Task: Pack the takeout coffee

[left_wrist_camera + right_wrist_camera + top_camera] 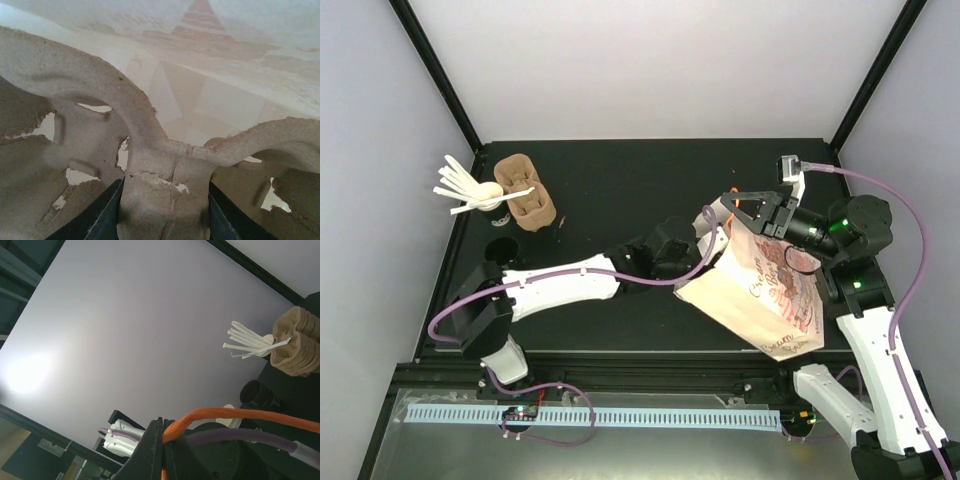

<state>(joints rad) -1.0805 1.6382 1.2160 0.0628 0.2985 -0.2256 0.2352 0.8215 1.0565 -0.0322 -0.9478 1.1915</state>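
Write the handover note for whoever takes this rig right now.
Left gripper: inside the paper bag, shut on the middle ridge of a pulp carrier.
Right gripper: shut on the bag's orange handle.
One black cup stands on the table near the left arm's base; none shows in the carrier.
Done: carrier in bag.
Left: probably release it, then pack the cup.
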